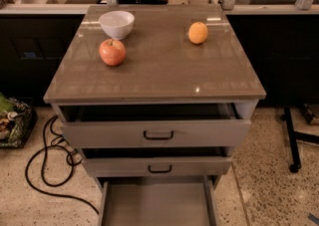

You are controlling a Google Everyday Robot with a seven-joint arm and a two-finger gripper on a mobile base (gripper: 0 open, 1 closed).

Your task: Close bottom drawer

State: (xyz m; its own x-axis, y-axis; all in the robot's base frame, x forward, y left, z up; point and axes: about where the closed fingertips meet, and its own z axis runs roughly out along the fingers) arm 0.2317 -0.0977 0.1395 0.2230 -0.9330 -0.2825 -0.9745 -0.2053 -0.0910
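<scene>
The bottom drawer (155,202) is pulled far out at the bottom of the camera view; I see its plain grey tray, empty, running off the lower edge, and its front and handle are out of view. Above it the middle drawer (158,166) and the top drawer (157,132) stand partly open, each with a small black loop handle. My gripper is not in view.
On the cabinet top (164,70) sit a white bowl (116,24), a red apple (112,52) and an orange (198,32). A black cable (47,163) loops on the floor at left by a bag (12,120). A black stand leg (291,138) is at right.
</scene>
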